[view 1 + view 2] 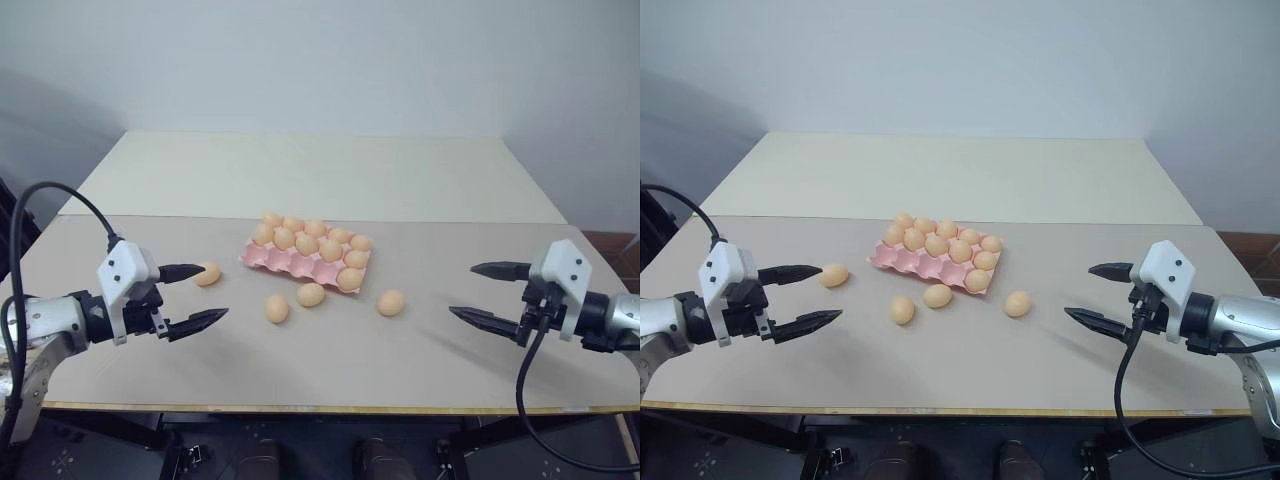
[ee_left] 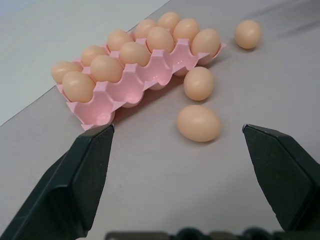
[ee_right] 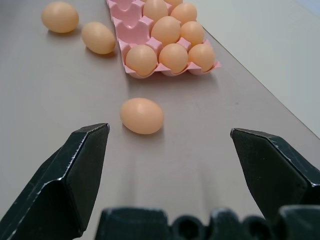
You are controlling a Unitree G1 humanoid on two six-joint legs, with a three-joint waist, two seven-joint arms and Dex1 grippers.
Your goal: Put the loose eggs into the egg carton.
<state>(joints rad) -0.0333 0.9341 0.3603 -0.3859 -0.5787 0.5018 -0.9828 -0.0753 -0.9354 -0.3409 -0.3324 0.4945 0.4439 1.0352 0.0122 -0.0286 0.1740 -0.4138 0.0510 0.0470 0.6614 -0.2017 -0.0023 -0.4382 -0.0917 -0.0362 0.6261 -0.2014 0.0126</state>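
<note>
The pink egg carton [image 1: 290,262] lies at the middle of the table, its two far rows filled with eggs and its near row of cups bare but for an egg at the right end. Several loose eggs lie on the table: one to the carton's left [image 1: 207,274], two in front of it [image 1: 277,309] [image 1: 311,295], one to the front right [image 1: 390,303]. My left gripper [image 1: 213,293] is open at the left, its far fingertip close by the left egg. At the right, my right gripper [image 1: 461,290] stands open and holds nothing. In the right wrist view the front-right egg [image 3: 142,115] lies ahead of its fingers.
The grey-beige table [image 1: 330,370] ends in a front edge just below both grippers. Behind it a second cream table [image 1: 320,170] runs back to the pale wall. Black cables [image 1: 50,195] loop from both wrists.
</note>
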